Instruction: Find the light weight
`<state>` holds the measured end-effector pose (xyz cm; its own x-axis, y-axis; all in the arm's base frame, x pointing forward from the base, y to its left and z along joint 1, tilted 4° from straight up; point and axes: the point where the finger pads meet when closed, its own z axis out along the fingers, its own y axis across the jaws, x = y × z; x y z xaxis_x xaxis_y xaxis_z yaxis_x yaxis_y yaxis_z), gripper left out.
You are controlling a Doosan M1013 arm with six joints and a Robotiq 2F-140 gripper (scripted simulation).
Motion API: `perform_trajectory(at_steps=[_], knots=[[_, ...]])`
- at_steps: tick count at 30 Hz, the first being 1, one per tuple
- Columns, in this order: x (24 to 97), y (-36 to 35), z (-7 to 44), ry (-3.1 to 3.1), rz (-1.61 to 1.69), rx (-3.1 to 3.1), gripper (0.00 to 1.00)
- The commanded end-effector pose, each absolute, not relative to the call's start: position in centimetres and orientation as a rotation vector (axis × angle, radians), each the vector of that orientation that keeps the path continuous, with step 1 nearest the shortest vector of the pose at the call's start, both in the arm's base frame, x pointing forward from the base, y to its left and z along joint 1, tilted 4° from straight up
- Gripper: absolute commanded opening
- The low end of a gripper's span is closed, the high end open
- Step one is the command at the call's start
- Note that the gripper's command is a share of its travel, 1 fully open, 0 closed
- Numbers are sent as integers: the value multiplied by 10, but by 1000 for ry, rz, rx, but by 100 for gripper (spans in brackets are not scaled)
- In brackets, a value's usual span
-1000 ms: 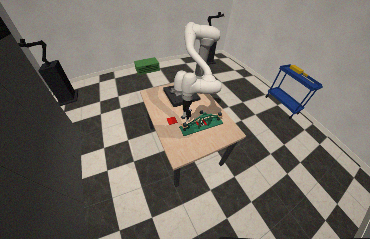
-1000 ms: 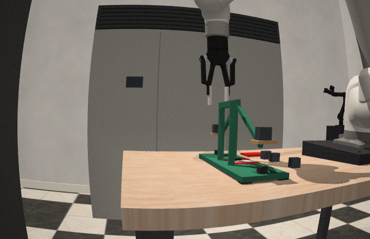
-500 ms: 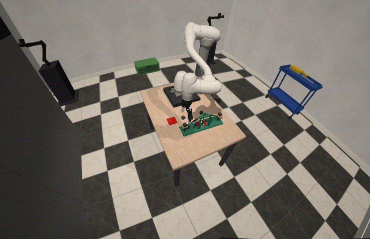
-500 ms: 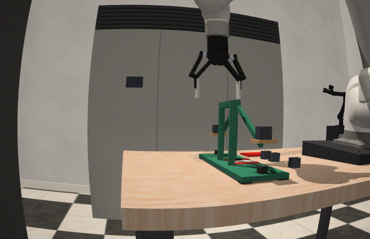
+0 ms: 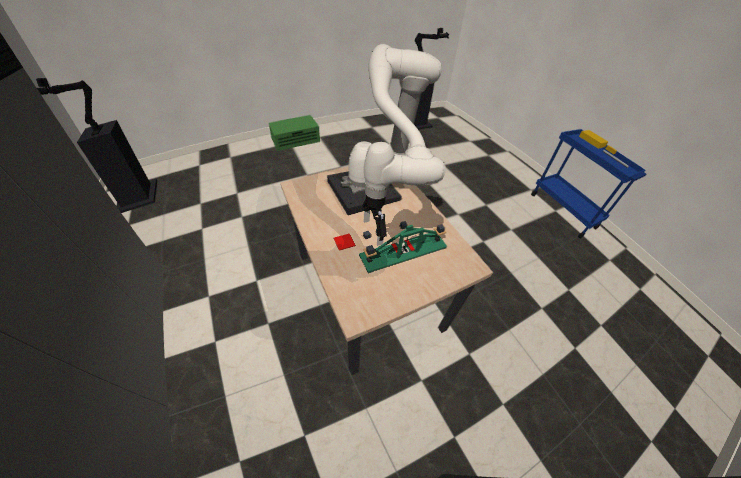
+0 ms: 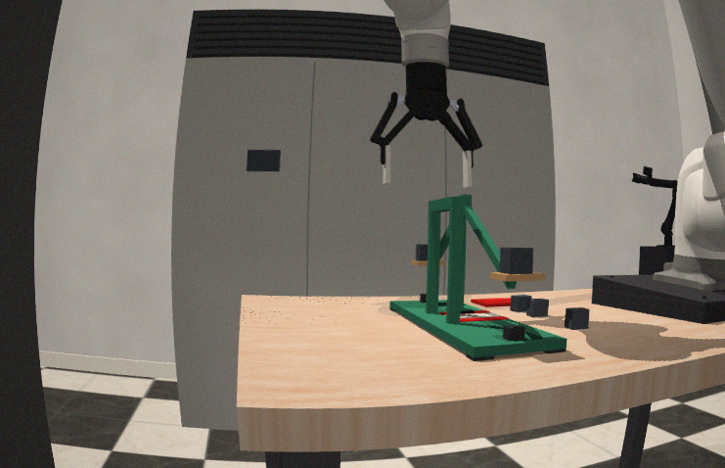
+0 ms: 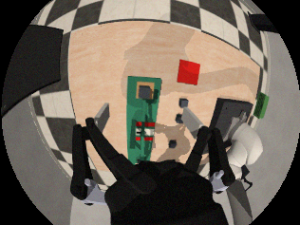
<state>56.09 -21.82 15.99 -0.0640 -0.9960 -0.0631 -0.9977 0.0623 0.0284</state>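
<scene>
The gripper [image 5: 373, 229] [image 6: 426, 179] [image 7: 146, 109] is wide open and empty, high above the green rocker balance [image 5: 376, 264] [image 6: 478, 346] [image 7: 134, 113]. One dark cube weight [image 6: 422, 252] [image 7: 144, 91] [image 5: 371, 250] sits on the pan nearer the dish. Another weight [image 6: 516, 259] [image 5: 440, 229] sits on the other pan. The pans look about level; the pointer seems to be over the white field [image 7: 148, 132], though it is small. Three weights [image 7: 183, 102] [image 7: 178, 119] [image 7: 173, 143] stand apart on the table. The red dish [image 5: 344, 241] [image 6: 489, 302] [image 7: 189, 72] lies flat and bare.
The balance's upright frame [image 6: 456, 258] rises below the gripper. The arm's black base plate [image 5: 354, 205] [image 6: 650, 298] [image 7: 223, 113] is at the back of the wooden table [image 5: 382, 304] [image 6: 319, 358]. A blue cart [image 5: 573, 202] stands away from the table.
</scene>
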Motion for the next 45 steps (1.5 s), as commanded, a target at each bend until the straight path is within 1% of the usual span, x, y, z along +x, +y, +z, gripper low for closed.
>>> perform_trajectory(at_steps=[1,7,14,26,31,41,45], knots=[[562,-222,183,2276,94,-2123,100],[563,-224,219,2276,94,-2123,100],[563,-225,231,2276,94,-2123,100],[550,-218,232,2276,94,-2123,100],[519,-201,234,2276,94,-2123,100],[436,-157,239,2276,94,-2123,100],[422,-150,239,2276,94,-2123,100]])
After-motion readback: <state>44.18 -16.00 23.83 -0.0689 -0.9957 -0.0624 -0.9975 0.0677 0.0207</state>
